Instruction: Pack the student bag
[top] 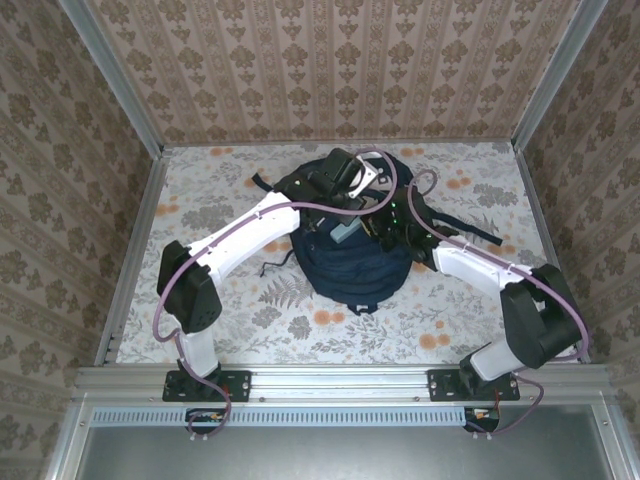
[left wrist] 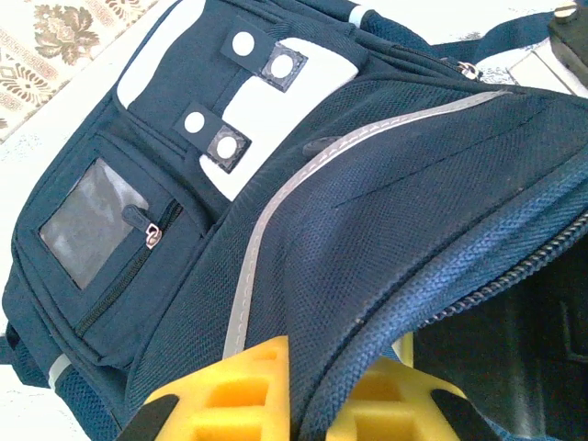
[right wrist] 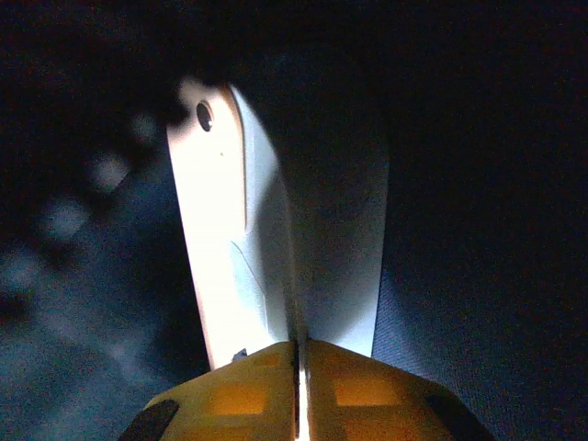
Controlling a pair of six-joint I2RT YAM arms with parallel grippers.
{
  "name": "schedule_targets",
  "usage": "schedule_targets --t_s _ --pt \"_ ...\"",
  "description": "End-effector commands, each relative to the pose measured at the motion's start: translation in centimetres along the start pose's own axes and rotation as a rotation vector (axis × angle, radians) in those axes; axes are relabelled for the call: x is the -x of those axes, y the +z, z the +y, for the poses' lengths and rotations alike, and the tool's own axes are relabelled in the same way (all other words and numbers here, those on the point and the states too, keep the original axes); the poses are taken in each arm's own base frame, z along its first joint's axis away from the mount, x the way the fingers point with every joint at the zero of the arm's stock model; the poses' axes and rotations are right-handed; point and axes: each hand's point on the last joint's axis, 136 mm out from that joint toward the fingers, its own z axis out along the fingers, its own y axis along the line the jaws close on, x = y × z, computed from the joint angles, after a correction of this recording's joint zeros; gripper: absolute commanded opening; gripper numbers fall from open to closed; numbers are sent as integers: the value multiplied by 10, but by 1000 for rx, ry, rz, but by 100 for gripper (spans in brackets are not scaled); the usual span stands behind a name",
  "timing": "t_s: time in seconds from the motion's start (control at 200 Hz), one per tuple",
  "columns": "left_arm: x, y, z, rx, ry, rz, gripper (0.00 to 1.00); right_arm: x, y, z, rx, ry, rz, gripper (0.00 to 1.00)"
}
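Packing looks part done: your left hand [left wrist: 317,390] pinches the bag [left wrist: 367,211] open by its rim, your right hand [right wrist: 296,372], closed on a flat white item [right wrist: 220,257], seems inside; release and zipping remain.

At worktop [top: 200,190] centre sits bag [top: 350,275]; left pincer [left wrist: 317,381] straddles its opening rim; right pincer [right wrist: 296,372] inside bag, flat item [right wrist: 216,239] between its tips, reaching ahead.

Beige-brown damask wallpaper with vertical stripes [top: 340,70] covers the three walls around the booth. Bare aluminium corner posts [top: 112,75] frame it. The white tabletop printed with grey leaves and orange flowers [top: 300,320] meets a ribbed aluminium rail [top: 340,380] at its near edge. Light is even and soft.
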Motion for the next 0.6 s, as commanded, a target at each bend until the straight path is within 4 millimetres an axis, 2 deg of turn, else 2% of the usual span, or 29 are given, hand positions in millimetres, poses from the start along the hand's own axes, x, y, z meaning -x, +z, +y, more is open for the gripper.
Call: schedule_targets --t_s 0.0,0.125,0.285,0.37,0.42,0.435,0.485,0.595 --pt "48 -29 7 -14 -68 -179 9 6 15 18 55 -43 -10 10" --pt "44 -27 11 -31 -109 -171 9 7 17 29 99 -77 -3 10" --pt "35 -23 15 -100 -178 -153 14 4 -7 35 132 -119 6 16" --pt "30 -20 13 -157 -195 -131 23 0 -23 22 85 -137 13 23" --pt "26 -20 12 -178 -202 -119 32 -3 -28 7 37 -141 23 26" --pt "25 -20 12 -182 -205 -117 36 -3 -37 11 51 -146 18 27" --pt "22 -23 14 -196 -217 -116 47 -5 -45 -1 23 -147 23 29" --pt "15 -33 23 -230 -279 -140 59 -7 -60 -29 -12 -165 23 33"
